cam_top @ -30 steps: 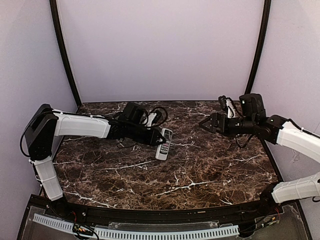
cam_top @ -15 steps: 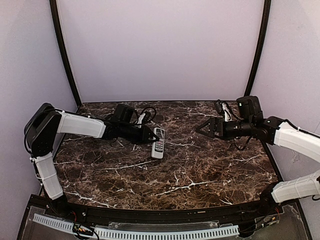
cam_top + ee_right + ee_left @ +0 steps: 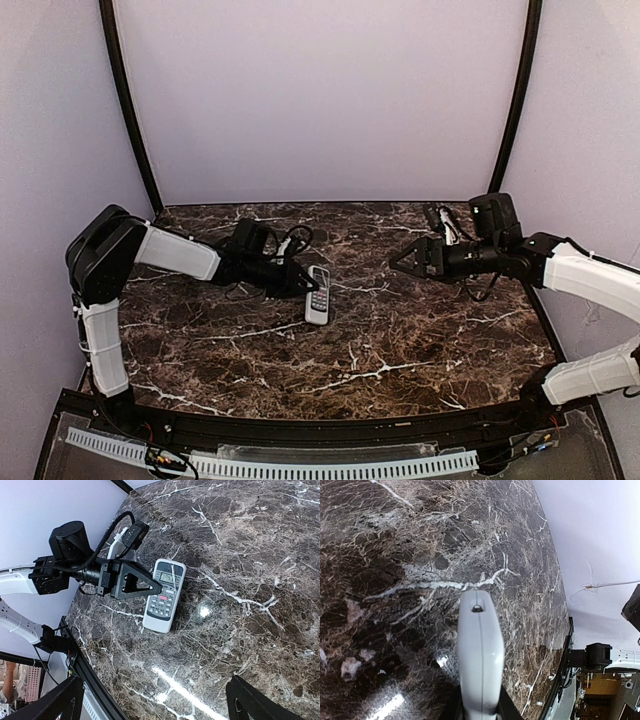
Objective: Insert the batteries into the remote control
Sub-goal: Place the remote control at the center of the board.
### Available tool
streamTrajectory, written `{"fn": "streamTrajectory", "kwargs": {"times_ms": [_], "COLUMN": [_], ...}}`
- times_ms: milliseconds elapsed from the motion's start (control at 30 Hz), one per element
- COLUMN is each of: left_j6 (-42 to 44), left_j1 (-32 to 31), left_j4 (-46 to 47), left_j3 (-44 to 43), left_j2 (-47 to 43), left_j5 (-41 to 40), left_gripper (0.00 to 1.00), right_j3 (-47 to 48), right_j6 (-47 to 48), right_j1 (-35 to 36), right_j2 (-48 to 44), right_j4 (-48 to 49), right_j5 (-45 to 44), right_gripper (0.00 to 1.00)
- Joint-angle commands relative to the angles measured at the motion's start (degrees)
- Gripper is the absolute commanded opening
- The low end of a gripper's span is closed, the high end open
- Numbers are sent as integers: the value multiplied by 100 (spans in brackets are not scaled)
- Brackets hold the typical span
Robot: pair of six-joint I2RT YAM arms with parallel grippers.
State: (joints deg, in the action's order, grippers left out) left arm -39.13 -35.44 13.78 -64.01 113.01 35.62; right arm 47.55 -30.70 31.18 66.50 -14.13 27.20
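The remote control (image 3: 318, 295) is held tilted, buttons in view, near the centre just above the marble worktop (image 3: 420, 350). The left claw (image 3: 299, 284) is clamped on its edge. The right claw (image 3: 398, 262) hangs well apart to the right, its jaws spread wide and empty. No batteries show in any view, and the remote's back is turned away. Loading looks unstarted, with turning it over, opening it and filling it all seemingly left.
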Motion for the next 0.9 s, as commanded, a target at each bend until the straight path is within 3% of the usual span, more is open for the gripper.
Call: {"fn": "streamTrajectory", "kwargs": {"times_ms": [0, 267, 400, 667, 800, 867], "left_j6": [-183, -22, 128, 570, 1026, 1251], "left_j1": [94, 116, 122, 141, 143, 141], "left_j4": [251, -55, -332, -1229, -1940, -2158], "left_j3": [82, -99, -223, -558, -700, -731], "left_j2": [131, 331, 369, 187, -111, -290], "left_j5": [218, 156, 51, -404, -986, -1207], "left_gripper": [23, 27, 37, 67, 96, 98], "right_j3": [53, 44, 20, -41, -75, -79], "right_j6": [30, 19, 8, 28, 104, 149], "right_j1": [-49, -91, -97, -119, -145, -168], "right_j2": [27, 34, 11, -53, -76, -68], "right_j4": [156, 156, 157, 130, 130, 130], "right_j5": [68, 89, 102, 77, 67, 90], "right_gripper": [99, 99, 99, 99, 98, 99]}}
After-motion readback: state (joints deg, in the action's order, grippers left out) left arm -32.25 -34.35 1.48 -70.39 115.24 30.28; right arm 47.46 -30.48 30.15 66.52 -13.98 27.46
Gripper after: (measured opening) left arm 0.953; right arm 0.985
